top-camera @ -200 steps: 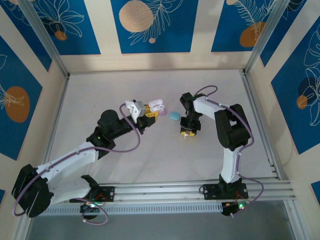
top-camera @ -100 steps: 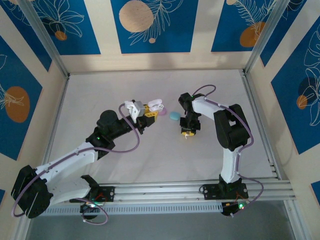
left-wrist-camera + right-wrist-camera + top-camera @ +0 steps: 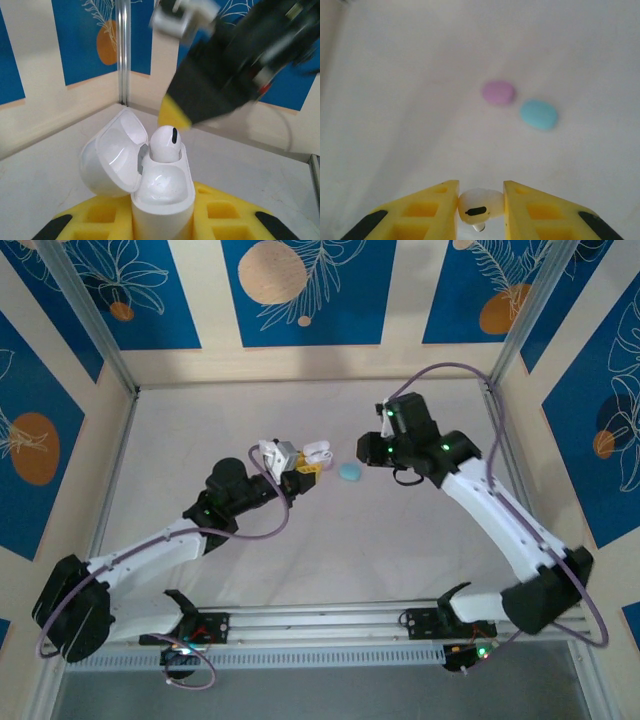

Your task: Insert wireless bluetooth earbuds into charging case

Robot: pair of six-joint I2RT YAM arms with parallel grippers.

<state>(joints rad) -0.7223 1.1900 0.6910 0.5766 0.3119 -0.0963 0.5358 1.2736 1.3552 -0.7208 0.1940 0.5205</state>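
– Left gripper [image 3: 162,220] is clamped tight on the white case [image 3: 162,185]. Lid's flipped open, and one white earbud [image 3: 165,144] is already sitting in its slot.
– And its partner?
– Right gripper [image 3: 480,196] has it! The second white earbud [image 3: 479,209] is pinched between the yellow fingers, up in the air above the table [image 3: 395,100].
– So halfway on this case?
– I'd say so: one in, one to go, then the lid. The pink case [image 3: 498,92] and teal case [image 3: 539,114] lie shut, near each other on the table. Can't tell what's inside them.
– How are the arms set?
– Left arm [image 3: 150,550] reaches diagonally to mid-table, holding the case upright. Right arm [image 3: 490,500] stretches in from the right side, wrist raised and tipped downward, near the open case.
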